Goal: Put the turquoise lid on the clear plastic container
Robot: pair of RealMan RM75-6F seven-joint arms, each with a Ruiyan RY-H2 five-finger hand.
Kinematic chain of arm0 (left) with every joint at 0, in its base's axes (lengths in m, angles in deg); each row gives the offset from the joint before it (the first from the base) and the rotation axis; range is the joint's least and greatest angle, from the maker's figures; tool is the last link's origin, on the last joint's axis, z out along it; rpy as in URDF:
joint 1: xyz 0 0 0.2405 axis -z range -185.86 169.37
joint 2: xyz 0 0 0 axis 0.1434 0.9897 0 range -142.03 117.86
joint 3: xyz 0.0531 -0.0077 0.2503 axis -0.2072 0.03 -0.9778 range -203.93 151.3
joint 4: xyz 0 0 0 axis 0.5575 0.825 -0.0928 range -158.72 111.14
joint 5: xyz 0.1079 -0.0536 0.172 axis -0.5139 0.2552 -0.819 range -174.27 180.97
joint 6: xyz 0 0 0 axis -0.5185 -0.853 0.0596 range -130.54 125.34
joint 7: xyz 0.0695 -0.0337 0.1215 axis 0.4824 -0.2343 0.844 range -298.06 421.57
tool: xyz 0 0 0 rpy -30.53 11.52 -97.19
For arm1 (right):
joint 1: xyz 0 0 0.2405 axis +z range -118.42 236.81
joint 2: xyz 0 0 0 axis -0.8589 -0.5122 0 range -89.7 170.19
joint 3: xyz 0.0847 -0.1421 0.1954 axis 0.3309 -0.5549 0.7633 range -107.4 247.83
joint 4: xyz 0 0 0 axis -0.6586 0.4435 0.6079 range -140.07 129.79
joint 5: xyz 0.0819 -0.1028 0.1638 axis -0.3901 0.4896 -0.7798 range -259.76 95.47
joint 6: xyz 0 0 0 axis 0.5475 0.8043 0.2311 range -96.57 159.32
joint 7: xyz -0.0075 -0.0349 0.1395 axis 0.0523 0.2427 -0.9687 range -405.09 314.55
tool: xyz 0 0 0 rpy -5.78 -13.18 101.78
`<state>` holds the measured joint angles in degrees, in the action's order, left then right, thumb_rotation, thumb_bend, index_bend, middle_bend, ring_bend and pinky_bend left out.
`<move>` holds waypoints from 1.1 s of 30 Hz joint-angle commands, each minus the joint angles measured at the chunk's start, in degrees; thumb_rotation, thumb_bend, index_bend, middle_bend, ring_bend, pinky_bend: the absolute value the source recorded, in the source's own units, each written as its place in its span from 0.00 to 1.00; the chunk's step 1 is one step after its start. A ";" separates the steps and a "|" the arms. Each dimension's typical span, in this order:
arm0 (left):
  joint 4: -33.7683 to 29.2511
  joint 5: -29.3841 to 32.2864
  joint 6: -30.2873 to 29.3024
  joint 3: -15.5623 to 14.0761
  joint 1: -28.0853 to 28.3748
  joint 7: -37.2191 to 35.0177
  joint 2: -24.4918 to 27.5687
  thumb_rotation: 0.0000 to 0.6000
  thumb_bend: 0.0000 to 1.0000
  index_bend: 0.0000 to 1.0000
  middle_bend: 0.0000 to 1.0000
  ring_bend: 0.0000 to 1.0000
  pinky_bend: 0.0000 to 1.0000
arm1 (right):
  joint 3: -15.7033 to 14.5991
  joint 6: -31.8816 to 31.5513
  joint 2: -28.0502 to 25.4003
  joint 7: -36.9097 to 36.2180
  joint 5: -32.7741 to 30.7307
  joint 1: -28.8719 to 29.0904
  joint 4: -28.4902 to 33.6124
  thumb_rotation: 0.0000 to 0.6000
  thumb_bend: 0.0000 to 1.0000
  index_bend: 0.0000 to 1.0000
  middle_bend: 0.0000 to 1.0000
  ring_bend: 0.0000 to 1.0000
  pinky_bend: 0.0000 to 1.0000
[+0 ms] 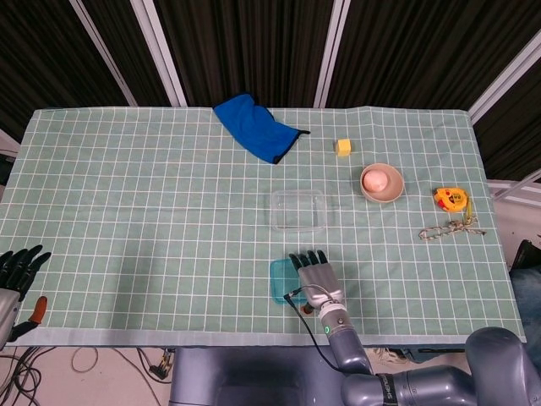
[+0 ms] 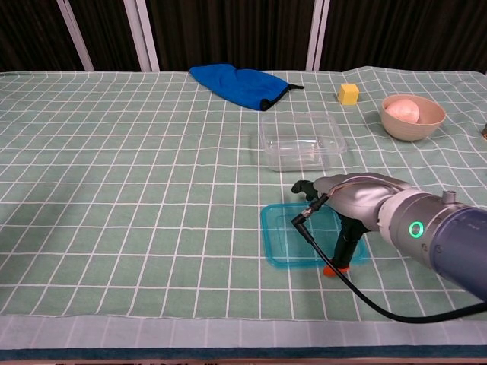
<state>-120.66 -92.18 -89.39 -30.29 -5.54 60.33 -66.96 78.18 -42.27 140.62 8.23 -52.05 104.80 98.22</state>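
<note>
Dark slatted panels with pale uprights stood behind a table (image 1: 127, 194) covered in a green checked cloth; the lid (image 2: 293, 236) lay flat near the front edge, and the container (image 2: 301, 141) sat upright just beyond it, apart from it and uncovered.

The right hand (image 2: 346, 201) hovered palm-down over the right part of the lid, fingers stretched forward and a little apart, thumb pointing down so that its orange tip (image 2: 330, 269) met the cloth at the lid's near right edge; it had hold of nothing that could be seen, though from above the hand hid the lid's right half and contact under the palm could not be ruled out. The left hand (image 1: 19, 269) rested at the left edge of the head view, fingers spread, empty.

The step in hand appeared to be the grasp of the lid, not yet made; the next move probably called for a pinch on the thin right rim, hard on a flat piece lying flush, then a lift and a level placing on the container.

No brand or writing could be read; a green light (image 2: 415, 229) glowed on the wrist.

Further off lay a blue cloth (image 1: 254, 128), a yellow block (image 1: 343, 147), a bowl (image 1: 382, 183) and a tape measure (image 1: 450, 199).
</note>
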 commanded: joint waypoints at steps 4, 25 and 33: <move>-0.06 0.00 0.09 -0.02 0.02 0.05 0.07 1.00 0.52 0.07 0.00 0.00 0.00 | 0.02 -0.38 0.72 0.32 0.05 0.26 -0.10 1.00 0.15 0.00 0.15 0.00 0.00; -0.18 0.40 -0.13 0.28 -0.09 0.27 0.10 1.00 0.52 0.07 0.00 0.00 0.00 | 0.75 0.27 0.93 1.04 -1.40 1.19 -1.09 1.00 0.16 0.00 0.15 0.00 0.00; -0.26 0.49 -0.10 0.32 -0.11 0.37 0.07 1.00 0.52 0.07 0.00 0.00 0.00 | 1.09 0.53 1.09 1.05 -1.89 1.54 -1.98 1.00 0.16 0.00 0.15 0.00 0.00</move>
<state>-120.91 -91.69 -89.48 -29.98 -5.66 60.70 -66.89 79.21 -41.76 141.69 9.26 -53.85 106.29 96.32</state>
